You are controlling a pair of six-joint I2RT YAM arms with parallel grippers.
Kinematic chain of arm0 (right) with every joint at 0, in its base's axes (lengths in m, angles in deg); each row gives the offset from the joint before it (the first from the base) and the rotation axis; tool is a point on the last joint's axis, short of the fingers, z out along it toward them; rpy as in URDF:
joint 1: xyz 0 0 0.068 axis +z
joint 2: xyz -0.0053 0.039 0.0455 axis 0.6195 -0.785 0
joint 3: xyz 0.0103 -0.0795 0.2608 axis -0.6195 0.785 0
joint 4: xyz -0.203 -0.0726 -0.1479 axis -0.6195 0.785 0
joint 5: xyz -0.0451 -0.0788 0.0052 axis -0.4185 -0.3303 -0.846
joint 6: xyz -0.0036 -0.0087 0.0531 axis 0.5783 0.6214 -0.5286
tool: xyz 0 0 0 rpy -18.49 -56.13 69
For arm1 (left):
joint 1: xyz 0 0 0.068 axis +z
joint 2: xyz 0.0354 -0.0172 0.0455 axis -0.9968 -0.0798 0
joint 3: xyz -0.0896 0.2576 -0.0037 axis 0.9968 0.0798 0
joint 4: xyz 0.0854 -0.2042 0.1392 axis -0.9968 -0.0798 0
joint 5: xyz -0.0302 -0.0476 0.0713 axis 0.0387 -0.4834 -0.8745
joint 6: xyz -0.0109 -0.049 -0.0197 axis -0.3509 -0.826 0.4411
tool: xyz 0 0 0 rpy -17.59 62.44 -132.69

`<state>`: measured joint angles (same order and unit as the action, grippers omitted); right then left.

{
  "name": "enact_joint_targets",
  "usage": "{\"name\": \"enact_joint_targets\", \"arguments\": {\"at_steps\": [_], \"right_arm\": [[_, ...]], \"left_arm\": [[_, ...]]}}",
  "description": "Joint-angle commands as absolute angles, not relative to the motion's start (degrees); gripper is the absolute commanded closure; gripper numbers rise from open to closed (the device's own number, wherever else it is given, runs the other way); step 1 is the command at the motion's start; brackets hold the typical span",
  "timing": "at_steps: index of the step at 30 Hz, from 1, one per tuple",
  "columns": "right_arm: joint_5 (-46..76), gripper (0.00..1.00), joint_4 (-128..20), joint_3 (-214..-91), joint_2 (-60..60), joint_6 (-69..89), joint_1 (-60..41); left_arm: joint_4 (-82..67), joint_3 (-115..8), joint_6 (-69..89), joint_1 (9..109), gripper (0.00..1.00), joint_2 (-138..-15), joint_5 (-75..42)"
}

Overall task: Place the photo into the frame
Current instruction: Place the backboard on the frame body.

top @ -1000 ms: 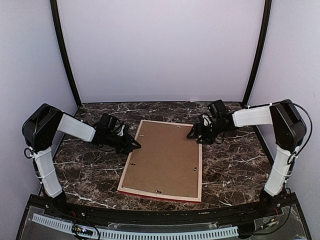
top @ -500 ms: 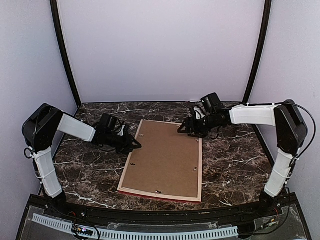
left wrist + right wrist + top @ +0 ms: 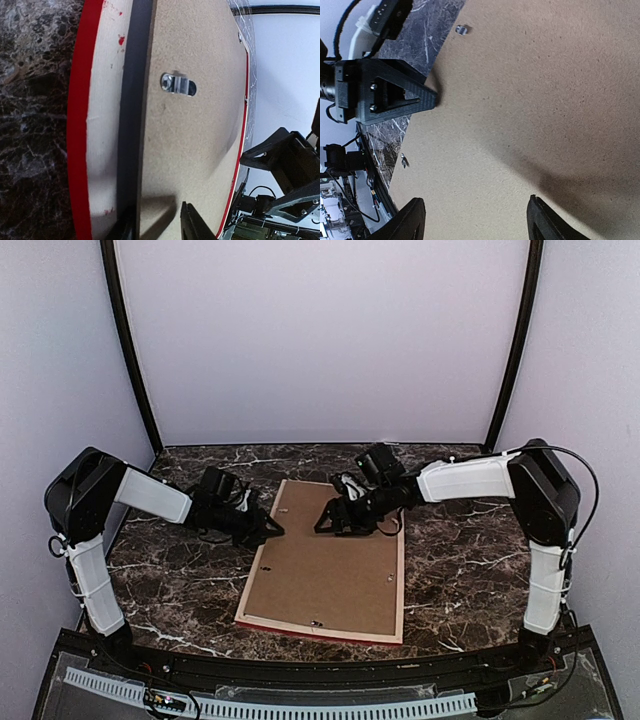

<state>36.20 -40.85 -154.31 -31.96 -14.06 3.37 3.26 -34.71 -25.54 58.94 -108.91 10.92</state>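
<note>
- The frame [image 3: 300, 629] lies face down on the desk [image 3: 470, 570] with the backing board [image 3: 325, 570] seated in it. The photo is not in view, so insertion is unconfirmed.
- Left hand [image 3: 270, 531] is at the frame's left rail; its grip cannot be told.
- Right hand [image 3: 325, 525] is over the frame's far end, fingers apart.

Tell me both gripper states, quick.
Left gripper: straddling the backing board's left edge; clamped or loose cannot be told.
Right gripper: open, holding nothing, above the backing board.

Red frame [image 3: 78, 150], brown backing board [image 3: 325, 575], dark marbled table [image 3: 460, 560].
</note>
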Motion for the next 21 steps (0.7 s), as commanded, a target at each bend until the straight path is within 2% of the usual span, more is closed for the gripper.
{"name": "enact_joint_targets", "arguments": {"at_steps": [1, 9, 21], "right_arm": [[37.4, 0.3, -43.0, -154.9, -34.3, -14.2, 3.9], [36.9, 0.3, -43.7, -152.3, -35.3, -14.3, 4.1], [35.9, 0.3, -43.7, -149.4, -34.7, -14.0, 4.0]], "left_arm": [[1.6, -35.6, -25.3, 58.3, 0.67, -108.6, 10.5], [0.9, -35.8, -24.9, 58.2, 0.62, -108.5, 10.3], [-3.3, -37.0, -22.5, 58.2, 0.48, -106.9, 8.6]]}}
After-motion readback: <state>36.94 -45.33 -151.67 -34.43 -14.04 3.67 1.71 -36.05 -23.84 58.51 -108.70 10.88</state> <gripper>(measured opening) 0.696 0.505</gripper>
